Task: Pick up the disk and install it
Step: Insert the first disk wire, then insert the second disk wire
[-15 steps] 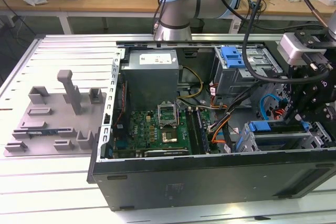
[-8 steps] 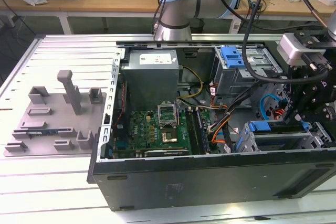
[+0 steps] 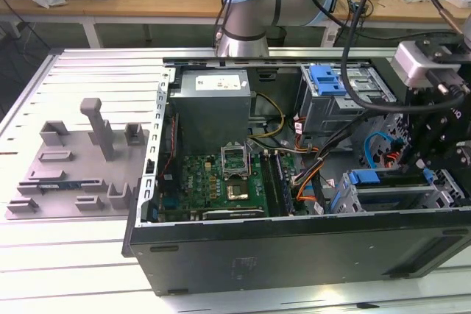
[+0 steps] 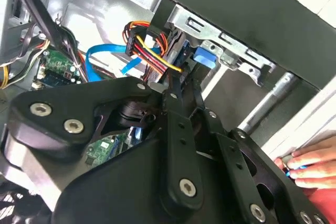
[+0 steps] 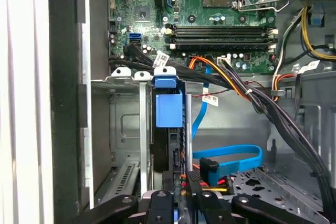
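- Locate the black two-finger gripper at the exterior view's right, reaching into the open black tower computer case; the case lies on its side on the slatted metal table.
- Check the fingers in the second wrist view; they run close together and nearly parallel, pinching the end of the dark hard disk in its bright blue plastic carrier.
- Note the position of the disk; in the first wrist view it stands on edge in a slot of the grey sheet-metal drive cage, with its blue tab end towards the green motherboard and its dark body reaching back to the gripper.
- Observe the bright blue flat data cable looping just beside the cage; the bundle of red, orange, yellow and black power wires passes near the fingertips.
- Note the large grey boxy power supply at the upper centre of the exterior view; the grey plastic fixture plate lies at that view's left, well apart from the case.
- Be aware of a person's hand resting at the case edge in the second wrist view.
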`<state>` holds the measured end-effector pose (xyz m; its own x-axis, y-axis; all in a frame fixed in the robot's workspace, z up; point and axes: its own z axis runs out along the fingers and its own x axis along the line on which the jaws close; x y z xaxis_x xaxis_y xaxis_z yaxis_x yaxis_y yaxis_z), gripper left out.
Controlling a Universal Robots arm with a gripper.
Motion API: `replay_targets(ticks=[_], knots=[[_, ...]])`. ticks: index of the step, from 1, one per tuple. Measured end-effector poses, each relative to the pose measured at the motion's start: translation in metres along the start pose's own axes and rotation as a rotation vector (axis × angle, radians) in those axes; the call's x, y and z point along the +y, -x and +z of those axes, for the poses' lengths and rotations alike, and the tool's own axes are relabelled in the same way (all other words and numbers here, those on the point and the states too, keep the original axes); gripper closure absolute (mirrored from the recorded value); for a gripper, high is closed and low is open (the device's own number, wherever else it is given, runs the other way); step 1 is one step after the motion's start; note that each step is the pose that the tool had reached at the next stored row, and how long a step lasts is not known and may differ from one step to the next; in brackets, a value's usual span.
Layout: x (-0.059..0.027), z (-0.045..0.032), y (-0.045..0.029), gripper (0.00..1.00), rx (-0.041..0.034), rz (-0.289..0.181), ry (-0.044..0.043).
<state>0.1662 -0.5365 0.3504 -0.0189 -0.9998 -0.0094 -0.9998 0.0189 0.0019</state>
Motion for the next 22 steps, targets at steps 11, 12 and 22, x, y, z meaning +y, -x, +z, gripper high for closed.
replay_targets(ticks=[11, 12, 22], knots=[[0.0001, -0.0347, 0.0005, 0.76, -0.0001, 0.0, -0.0004], [0.0001, -0.0349, 0.0007, 0.76, 0.0002, 0.0, -0.0005], [0.0001, -0.0349, 0.0009, 0.76, 0.0001, 0.0, -0.0005]])
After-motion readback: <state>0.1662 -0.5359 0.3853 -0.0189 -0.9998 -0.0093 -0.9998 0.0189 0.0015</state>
